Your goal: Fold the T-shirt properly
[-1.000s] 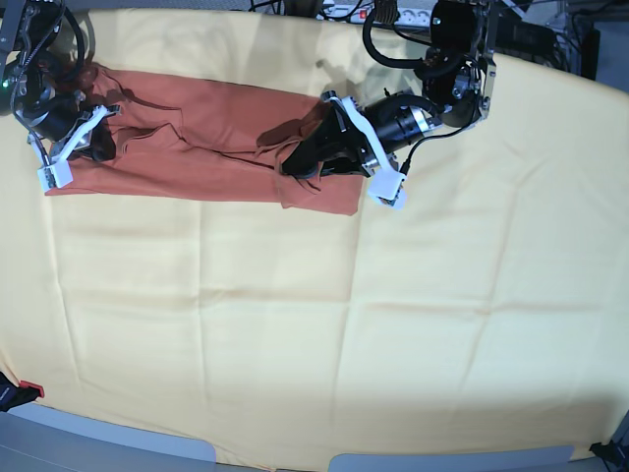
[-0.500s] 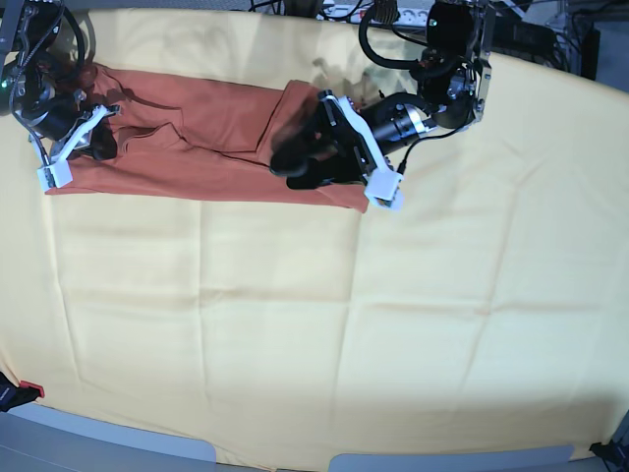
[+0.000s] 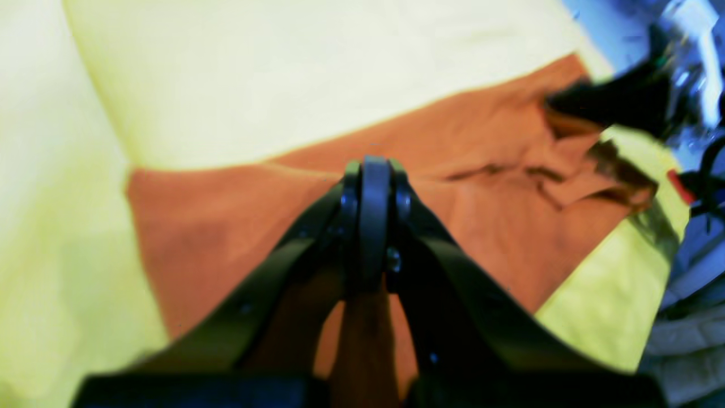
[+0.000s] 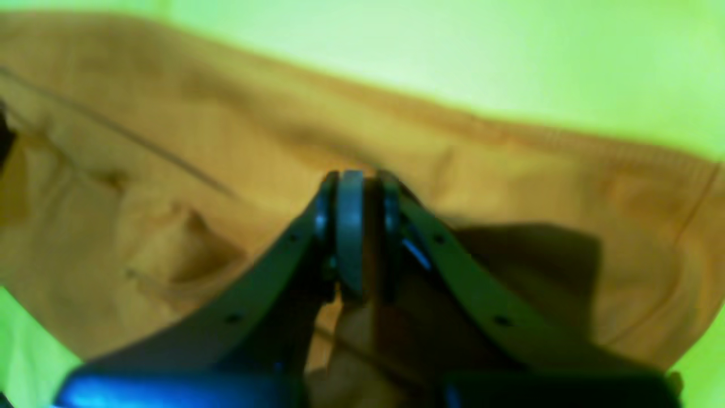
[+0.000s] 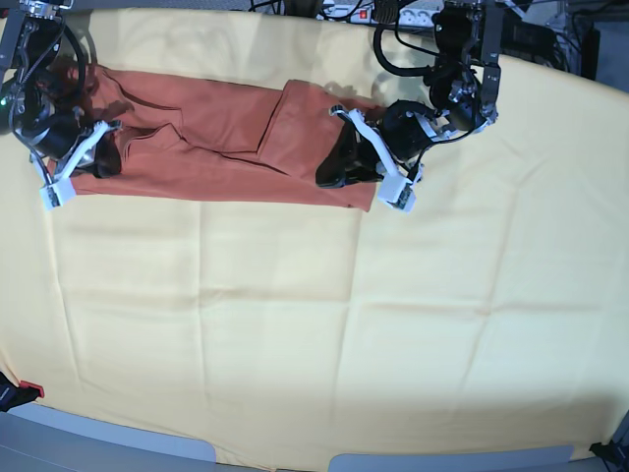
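Base view: T-shirt (image 5: 211, 143), rust-orange matte cotton, spread as a long creased band across the far part of the pale yellow cloth (image 5: 324, 324); left gripper (image 5: 334, 172) over its right end, right gripper (image 5: 98, 157) at its left end.

Left wrist view: left gripper (image 3: 368, 226), black tapered fingers pressed shut, apparently holding nothing, above smooth fabric.

Right wrist view: right gripper (image 4: 362, 238), fingers nearly together; any pinched fabric impossible to tell.

Robot lab, cloth-covered bench (image 5: 295, 344), cables (image 5: 393, 20), power strip (image 5: 413, 14)
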{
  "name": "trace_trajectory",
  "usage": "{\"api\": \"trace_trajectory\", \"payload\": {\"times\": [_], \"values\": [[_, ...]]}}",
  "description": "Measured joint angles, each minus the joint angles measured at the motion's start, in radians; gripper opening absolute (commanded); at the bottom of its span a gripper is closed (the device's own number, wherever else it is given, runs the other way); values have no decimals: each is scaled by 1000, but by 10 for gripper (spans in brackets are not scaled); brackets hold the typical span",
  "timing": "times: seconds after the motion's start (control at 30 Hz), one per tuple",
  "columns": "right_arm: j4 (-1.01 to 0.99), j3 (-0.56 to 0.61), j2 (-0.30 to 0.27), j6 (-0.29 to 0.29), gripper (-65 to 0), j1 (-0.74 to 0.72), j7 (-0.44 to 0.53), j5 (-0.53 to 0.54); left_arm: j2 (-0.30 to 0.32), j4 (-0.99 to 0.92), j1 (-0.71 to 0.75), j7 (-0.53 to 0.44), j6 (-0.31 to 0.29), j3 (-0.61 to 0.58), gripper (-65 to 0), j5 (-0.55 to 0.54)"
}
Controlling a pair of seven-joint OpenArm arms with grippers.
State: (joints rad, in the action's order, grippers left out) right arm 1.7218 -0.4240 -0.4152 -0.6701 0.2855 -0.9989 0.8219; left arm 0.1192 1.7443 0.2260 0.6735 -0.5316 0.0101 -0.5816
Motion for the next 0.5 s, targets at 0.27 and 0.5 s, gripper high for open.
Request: {"api": "trace_trajectory", "payload": {"times": [0.27,0.5], "values": [[0,0,-14,0,-284,-100,-18,4,0,-60,-2,-28,-4,-11,-650,48],[0,-224,-44,7,-283,-101,-72,34,54,-60,-2,-55,-16,-12,-650,48]]}}
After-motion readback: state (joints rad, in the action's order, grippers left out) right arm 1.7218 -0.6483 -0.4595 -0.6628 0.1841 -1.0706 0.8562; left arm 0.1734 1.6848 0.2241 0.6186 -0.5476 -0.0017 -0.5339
